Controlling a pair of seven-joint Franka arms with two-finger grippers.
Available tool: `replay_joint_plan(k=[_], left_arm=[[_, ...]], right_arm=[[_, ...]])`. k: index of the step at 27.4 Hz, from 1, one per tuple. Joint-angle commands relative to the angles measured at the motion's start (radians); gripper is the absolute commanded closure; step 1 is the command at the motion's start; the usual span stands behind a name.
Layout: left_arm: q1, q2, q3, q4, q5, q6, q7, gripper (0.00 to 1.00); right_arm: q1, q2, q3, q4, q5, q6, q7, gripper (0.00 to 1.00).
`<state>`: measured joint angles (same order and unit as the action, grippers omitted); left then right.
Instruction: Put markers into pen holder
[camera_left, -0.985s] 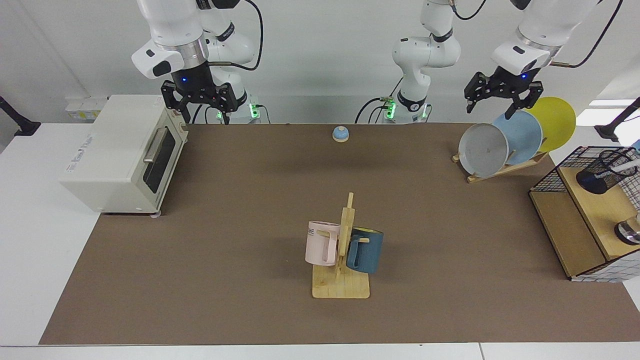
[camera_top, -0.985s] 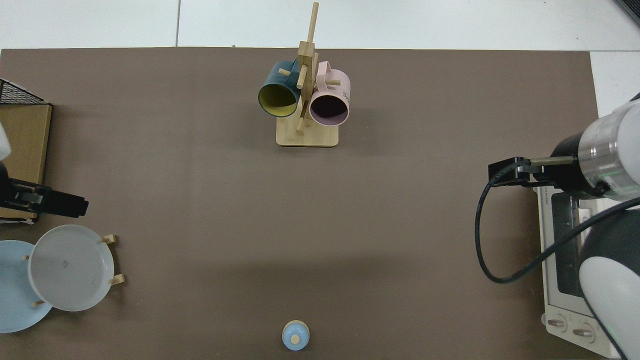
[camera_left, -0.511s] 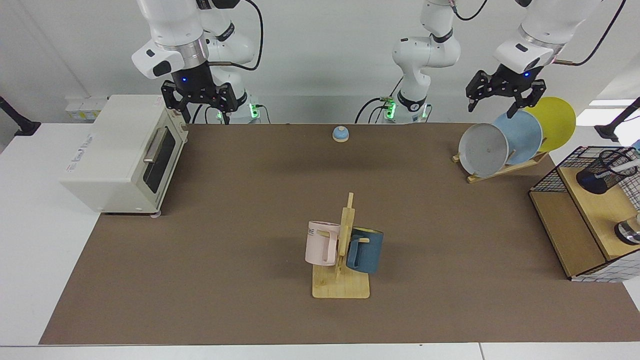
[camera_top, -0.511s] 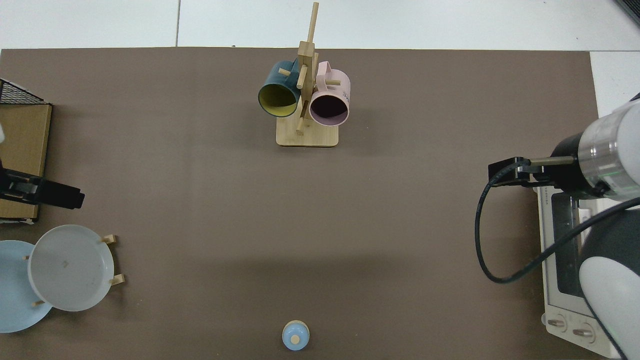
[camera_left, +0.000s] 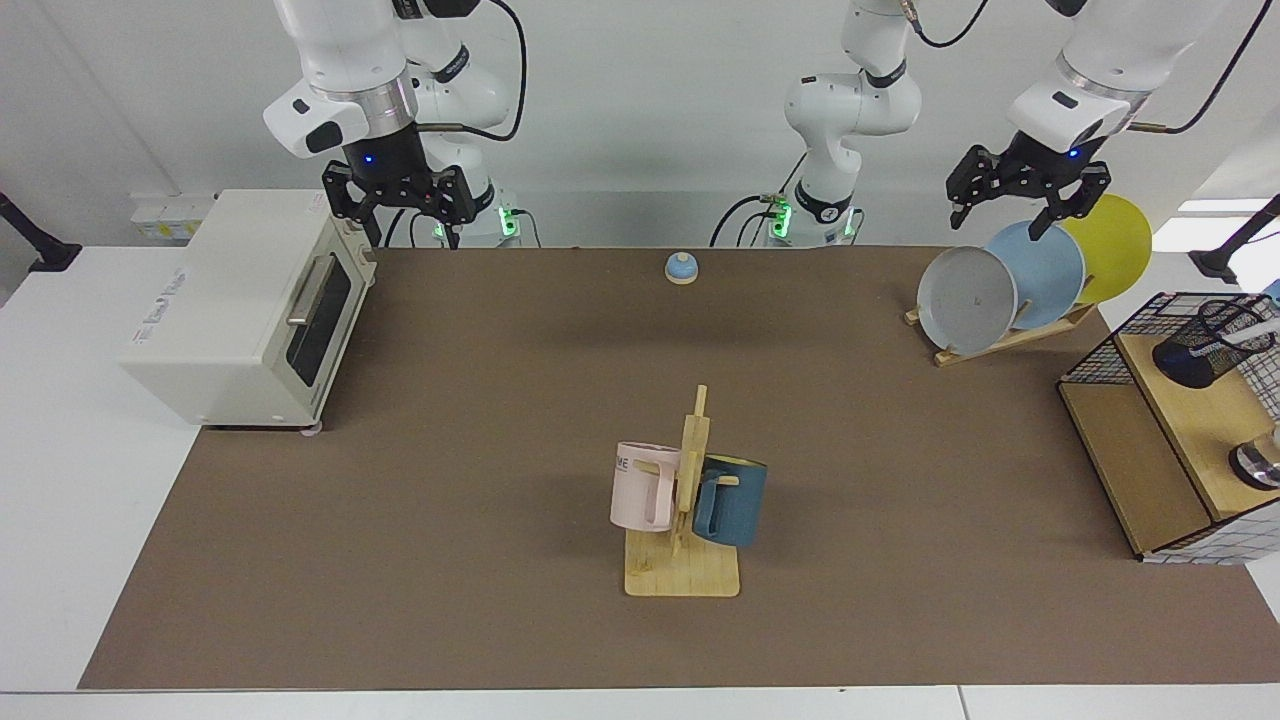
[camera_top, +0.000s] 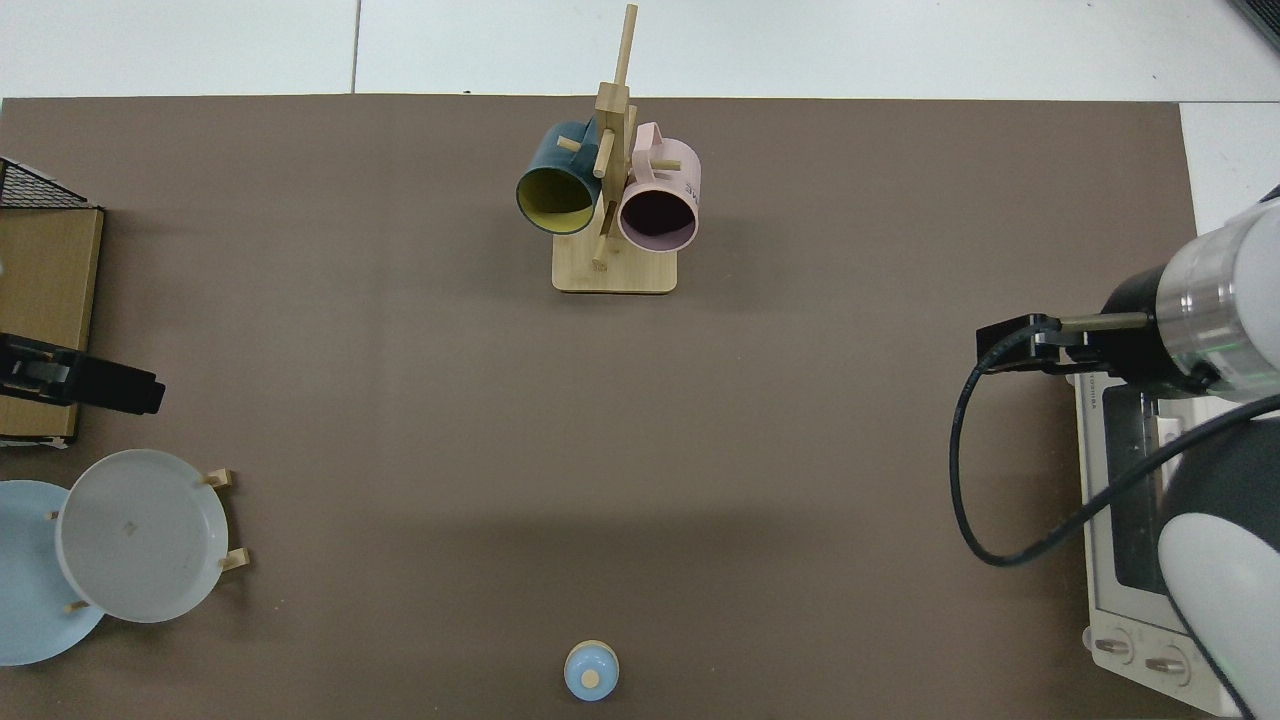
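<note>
surface: white table (camera_left: 70, 480) under a brown mat (camera_left: 480, 400) | on mat: wooden mug tree (camera_left: 683, 560) – centre front; small blue bell (camera_left: 681, 267) – far edge; plate rack (camera_left: 1010, 338); wire-and-wood rack (camera_left: 1130, 470) at one end | toaster oven (camera_left: 240, 310) straddling the mat's other end

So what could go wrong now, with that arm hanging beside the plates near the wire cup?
The left gripper hangs open high up beside the plates; a low move toward the pen holder might clip them. The holder sits inside the wire rack, so its mesh could snag the fingers. The right gripper waits by the toaster oven.
</note>
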<state>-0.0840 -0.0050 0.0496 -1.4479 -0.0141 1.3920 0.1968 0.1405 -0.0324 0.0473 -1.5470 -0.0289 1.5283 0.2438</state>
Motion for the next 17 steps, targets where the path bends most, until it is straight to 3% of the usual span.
replay_joint_plan(k=[1, 17], left_arm=[[0.012, 0.019, -0.002, 0.037, 0.008, -0.022, 0.003, 0.0], [0.001, 0.02, -0.011, 0.031, 0.008, 0.055, 0.012, 0.0]], right_arm=[[-0.019, -0.02, 0.009, -0.018, 0.011, -0.002, -0.023, 0.0], [-0.019, -0.02, 0.009, -0.018, 0.011, -0.002, -0.023, 0.0]])
